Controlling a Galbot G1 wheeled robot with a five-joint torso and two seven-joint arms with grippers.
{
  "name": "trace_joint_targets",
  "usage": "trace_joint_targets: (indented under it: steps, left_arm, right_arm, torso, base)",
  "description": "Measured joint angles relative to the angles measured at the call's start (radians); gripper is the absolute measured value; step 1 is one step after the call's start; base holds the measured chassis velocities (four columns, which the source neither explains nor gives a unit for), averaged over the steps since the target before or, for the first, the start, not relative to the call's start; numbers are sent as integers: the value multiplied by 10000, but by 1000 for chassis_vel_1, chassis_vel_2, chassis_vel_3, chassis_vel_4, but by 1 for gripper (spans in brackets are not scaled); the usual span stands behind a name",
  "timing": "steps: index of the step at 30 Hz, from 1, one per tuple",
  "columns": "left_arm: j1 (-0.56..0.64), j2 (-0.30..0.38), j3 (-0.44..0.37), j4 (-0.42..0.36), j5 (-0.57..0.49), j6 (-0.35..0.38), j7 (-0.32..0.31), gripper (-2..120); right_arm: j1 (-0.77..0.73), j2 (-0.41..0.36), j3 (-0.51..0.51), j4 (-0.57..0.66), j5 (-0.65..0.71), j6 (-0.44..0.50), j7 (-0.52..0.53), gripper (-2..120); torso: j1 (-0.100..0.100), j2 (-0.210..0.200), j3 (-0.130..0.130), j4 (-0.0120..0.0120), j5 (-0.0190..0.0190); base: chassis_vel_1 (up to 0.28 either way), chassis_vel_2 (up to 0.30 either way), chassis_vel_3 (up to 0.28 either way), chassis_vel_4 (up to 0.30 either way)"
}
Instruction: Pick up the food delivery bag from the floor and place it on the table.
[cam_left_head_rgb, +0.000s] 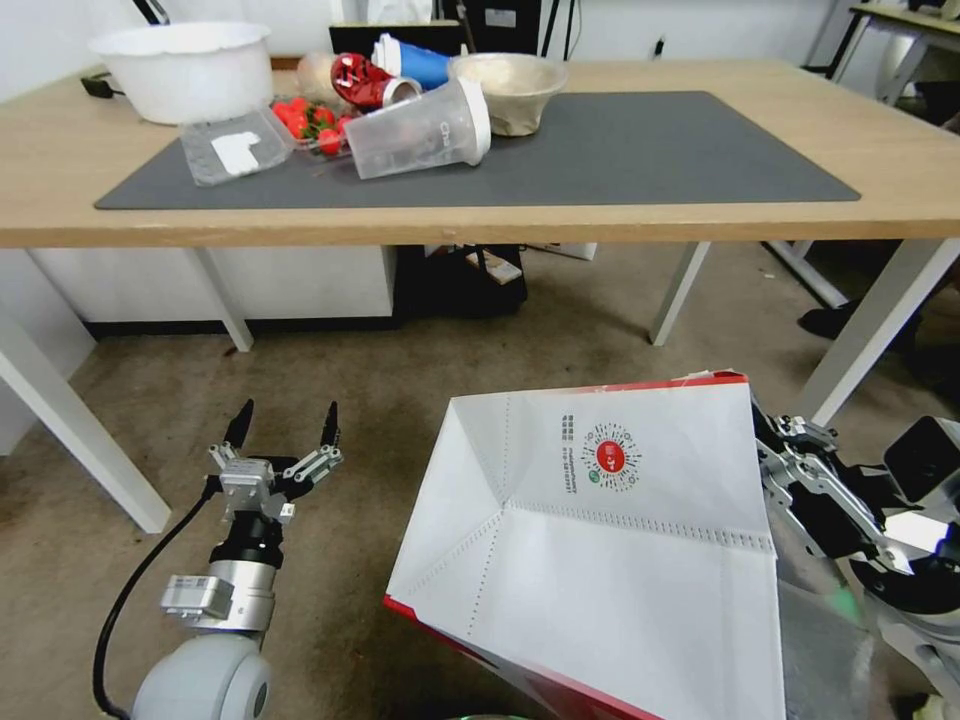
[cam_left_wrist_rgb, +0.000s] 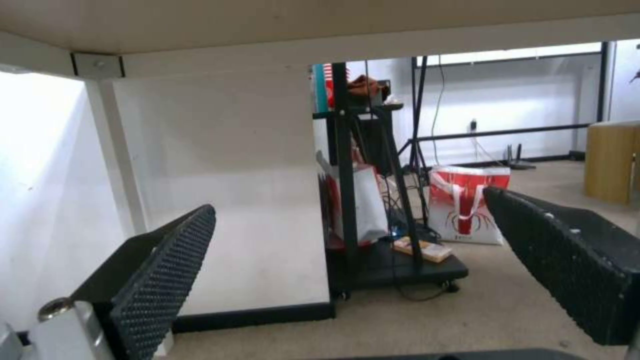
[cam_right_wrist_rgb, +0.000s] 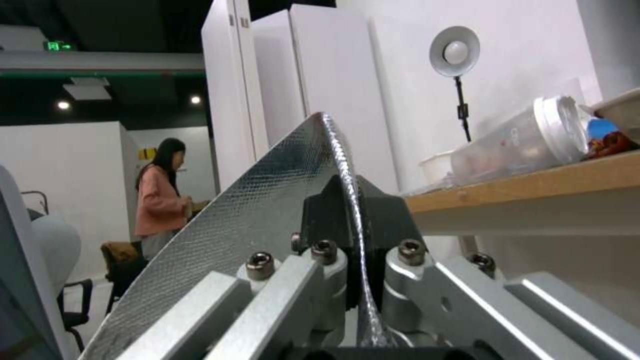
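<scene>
R gripper (cam_right_wrist_rgb: 353, 235) pinches bag (cam_left_head_rgb: 620, 540) rim (foil side); L gripper (cam_left_head_rgb: 285, 430) spread, low.

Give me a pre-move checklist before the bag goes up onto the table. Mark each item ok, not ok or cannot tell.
1. Right gripper clamped on the foil-lined edge of the food delivery bag: ok.
2. Bag off the floor: cannot tell; its base is out of view.
3. Left gripper open, low over the floor and apart from the bag: ok.
4. Landing spot on the table: ok; the right part of the dark mat is bare.
5. Clutter by the spot: not ok; the tipped clear cup and paper bowl crowd the mat's left half.
</scene>
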Motion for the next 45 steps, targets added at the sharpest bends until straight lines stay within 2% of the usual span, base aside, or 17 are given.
trace_joint_targets:
  steps: [15, 38, 41, 45]
  left_arm:
    - [238, 14, -3, -341, 253, 556, -127, 100]
    - [249, 71, -4, -391, 227, 571, -133, 100]
    - [249, 72, -4, -391, 225, 571, -139, 100]
    - [238, 86, -21, -391, 221, 563, -151, 100]
  right_arm:
    - [-10, 197, 9, -176, -188, 133, -300, 0]
    - [-72, 380, 64, -218, -327, 211, -539, 0]
    - [-75, 386, 64, -217, -332, 217, -540, 0]
    - [-90, 416, 74, -192, -386, 273, -554, 0]
  torso:
    - [107, 658, 557, 1, 0]
    - [314, 1568, 1268, 0, 0]
    - [322, 1601, 1293, 0, -1]
    - [382, 1839, 1468, 0, 0]
  base:
    - [0, 0, 0, 0]
    - [0, 0, 0, 0]
    - [0, 0, 0, 0]
    - [0, 0, 0, 0]
